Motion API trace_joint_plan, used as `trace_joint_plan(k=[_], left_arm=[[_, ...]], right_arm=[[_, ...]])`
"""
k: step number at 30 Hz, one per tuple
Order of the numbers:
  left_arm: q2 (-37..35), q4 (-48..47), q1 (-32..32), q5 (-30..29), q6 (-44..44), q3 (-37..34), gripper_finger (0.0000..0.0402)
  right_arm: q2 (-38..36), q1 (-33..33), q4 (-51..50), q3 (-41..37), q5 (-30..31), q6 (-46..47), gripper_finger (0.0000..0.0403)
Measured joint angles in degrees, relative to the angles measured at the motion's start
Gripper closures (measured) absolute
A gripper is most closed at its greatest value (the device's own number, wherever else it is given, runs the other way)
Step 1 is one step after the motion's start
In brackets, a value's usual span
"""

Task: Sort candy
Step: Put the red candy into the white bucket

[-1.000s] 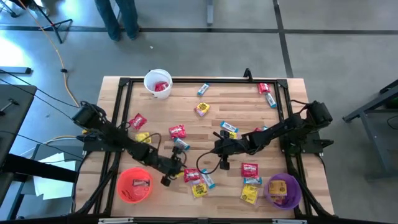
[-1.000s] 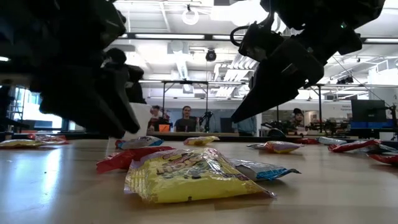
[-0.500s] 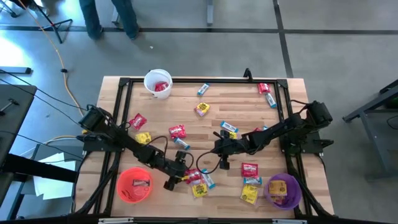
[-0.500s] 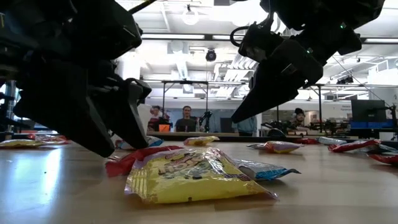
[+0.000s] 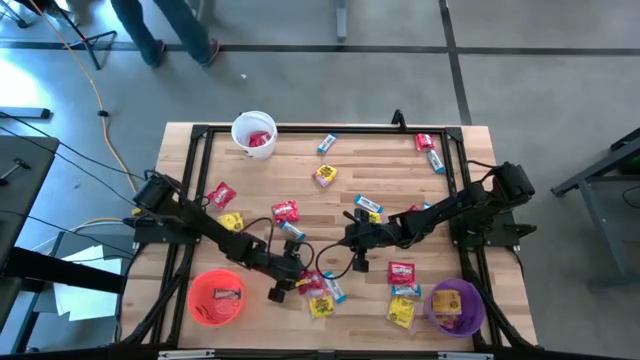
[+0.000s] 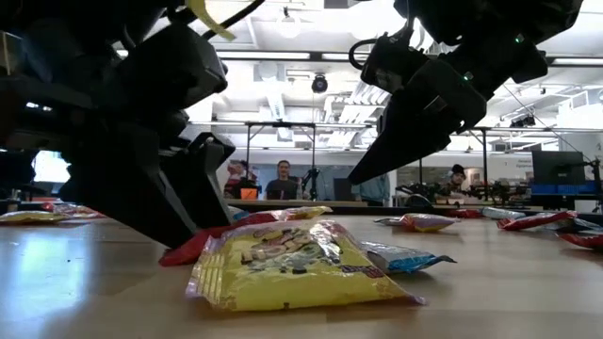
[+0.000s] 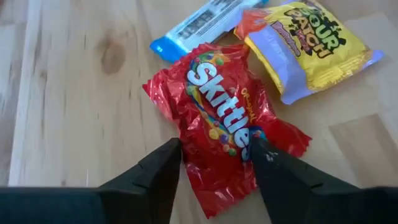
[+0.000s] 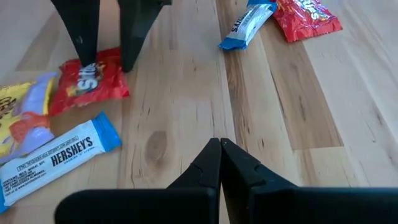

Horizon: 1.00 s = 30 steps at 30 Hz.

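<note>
Skittles packet [image 7: 221, 134] flat, long axis between left claw [image 7: 214, 163] fingers.

One camera hangs overhead looking straight down at the whole wooden table [image 5: 330, 190], and another sits right at tabletop level, staring across it into the room, super close to a yellow packet [image 6: 292, 268]. Each wrist has its own camera pointing down past its fingers at close range. The red Skittles packet [image 7: 221, 124] shows up in both wrist views and the low one.
</note>
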Motion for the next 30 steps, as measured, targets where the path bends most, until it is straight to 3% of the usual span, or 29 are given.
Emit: trace_joint_plan(k=[10, 16, 22, 30], left_arm=[[-1.1, -1.85, 0.0, -0.1, 3.24, -0.09, 0.0333], [-5.08, -7.54, 0.0, -4.71, 4.33, -0.23, 0.0389], [-10.28, -12.29, 0.0, -9.85, 4.18, -0.23, 0.0399], [-23.0, -23.99, 3.12, -17.79, 3.26, -0.21, 0.0401]], right_arm=[[0.0, 0.0, 0.02, 0.0, -0.04, 0.0, 0.0403], [0.0, 0.0, 0.02, 0.0, -0.06, 0.0, 0.0403], [0.0, 0.0, 0.02, 0.0, -0.08, 0.0, 0.0403], [0.0, 0.0, 0.02, 0.0, -0.11, 0.0, 0.0403]])
